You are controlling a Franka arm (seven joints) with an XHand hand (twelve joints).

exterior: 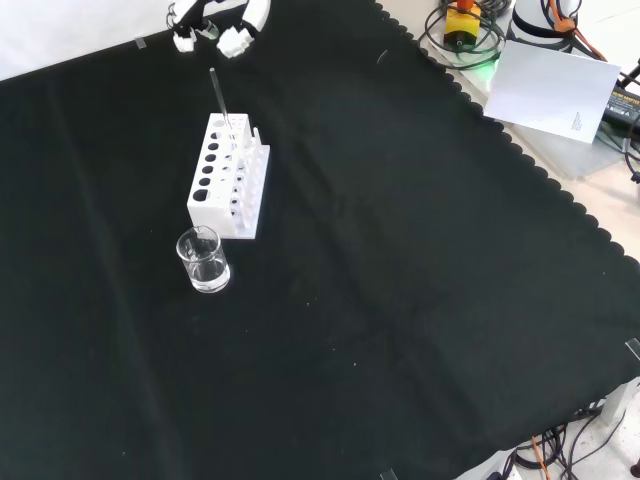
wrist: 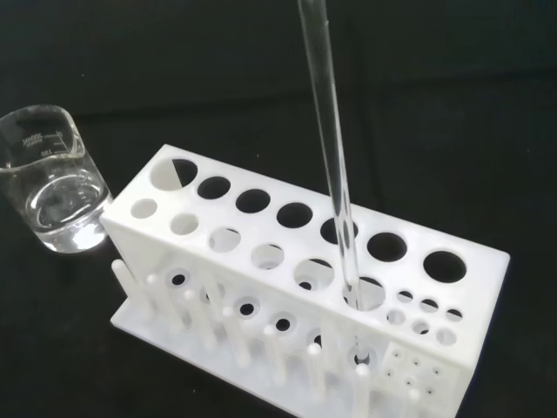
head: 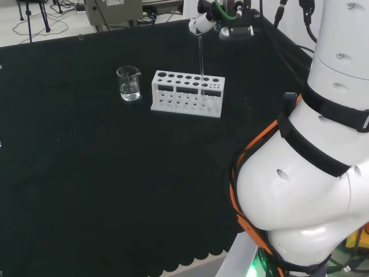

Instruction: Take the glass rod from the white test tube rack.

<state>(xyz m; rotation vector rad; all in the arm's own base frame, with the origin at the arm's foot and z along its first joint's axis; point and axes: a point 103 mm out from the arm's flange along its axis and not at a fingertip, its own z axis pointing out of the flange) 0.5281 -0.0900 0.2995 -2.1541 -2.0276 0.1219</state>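
The white test tube rack stands on the black cloth. The clear glass rod stands nearly upright in one of its large holes, near the rack's right end in the head view. Its lower end rests in the rack's base. The hand hovers just above the rod's top. Its white fingertips are spread apart, and the front view shows a small gap between them and the rod.
A small glass beaker with some clear liquid stands beside the rack's other end. A white sheet of paper and cables lie beyond the cloth's scalloped edge. The arm's white links rise at the head view's right.
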